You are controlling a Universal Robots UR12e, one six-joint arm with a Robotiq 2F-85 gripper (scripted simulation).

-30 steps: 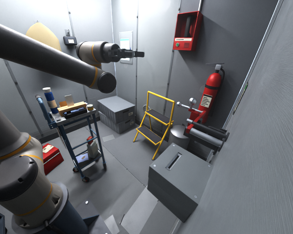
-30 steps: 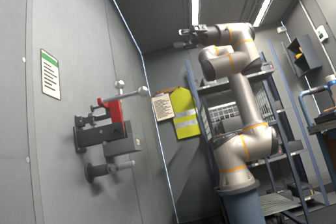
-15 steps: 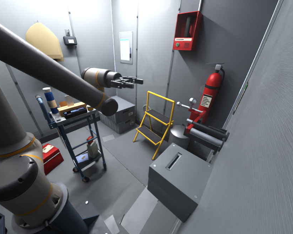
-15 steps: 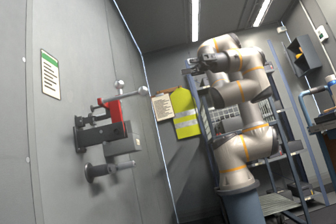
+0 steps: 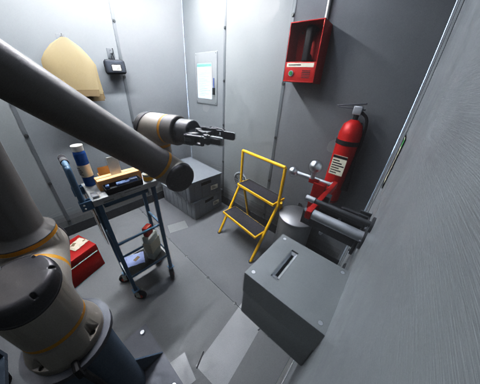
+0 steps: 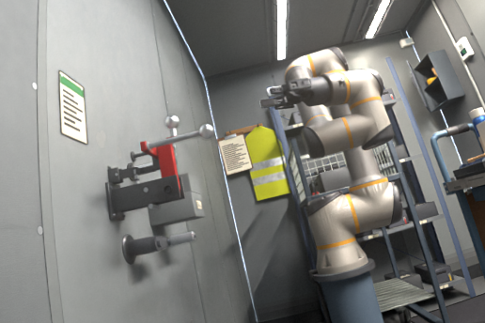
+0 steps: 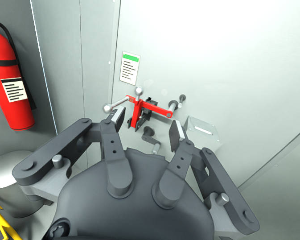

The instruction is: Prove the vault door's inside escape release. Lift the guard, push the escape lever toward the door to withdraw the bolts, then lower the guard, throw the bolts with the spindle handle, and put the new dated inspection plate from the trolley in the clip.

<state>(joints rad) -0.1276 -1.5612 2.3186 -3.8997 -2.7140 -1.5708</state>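
The vault door carries the release hardware at mid height. A red guard [image 7: 137,110] sits over the mechanism, with a red escape lever [image 7: 155,108] reaching out beside it. A ball-ended bar sticks out from the red part. A grey handle [image 6: 157,243] projects lower down. A grey box with a slot [image 5: 292,289] is mounted on the door. The trolley [image 5: 116,194] stands across the room with a pale plate [image 5: 113,164] upright on its top tray. My gripper [image 5: 219,134] hangs in mid-air, well away from the door, open and empty.
A red toolbox [image 5: 83,256] lies on the floor by the trolley. A yellow step stool [image 5: 256,198] and grey crates [image 5: 199,186] stand by the far wall. A fire extinguisher [image 5: 343,153] hangs near the door's edge, a metal bin [image 5: 292,223] below it.
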